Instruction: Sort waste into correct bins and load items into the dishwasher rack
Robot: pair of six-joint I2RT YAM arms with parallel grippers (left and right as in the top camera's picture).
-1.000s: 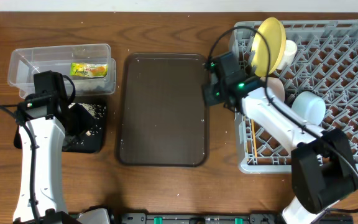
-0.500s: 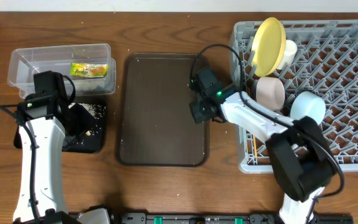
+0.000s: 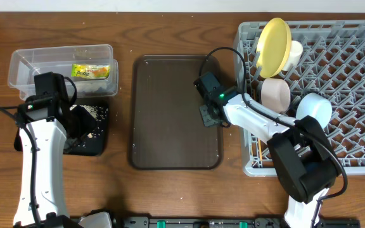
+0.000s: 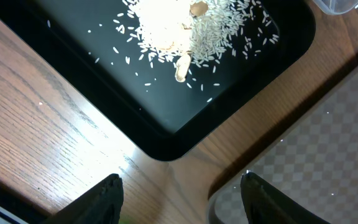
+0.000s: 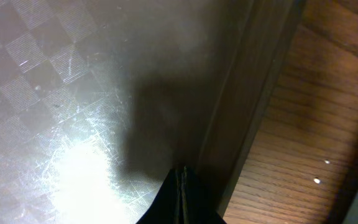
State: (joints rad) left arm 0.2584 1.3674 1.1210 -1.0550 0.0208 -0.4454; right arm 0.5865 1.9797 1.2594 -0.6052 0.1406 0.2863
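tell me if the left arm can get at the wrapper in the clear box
Probably yes. The left gripper hangs open by the black tray, next to the clear box. The box has no lid, and the wrapper lies alone inside with nothing over it.

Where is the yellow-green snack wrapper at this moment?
In the overhead view, the snack wrapper lies inside the clear plastic box at the far left, just beyond the black tray and left of the brown serving tray.

Yellow plate (image 3: 275,39), pale blue bowl (image 3: 315,109), grey lattice rack (image 3: 353,69); dark brown chequer-textured serving tray (image 3: 170,114); black tray (image 3: 87,147) speckled with whitish rice (image 3: 94,113); yellow-green wrapper (image 3: 90,71), orange picture.
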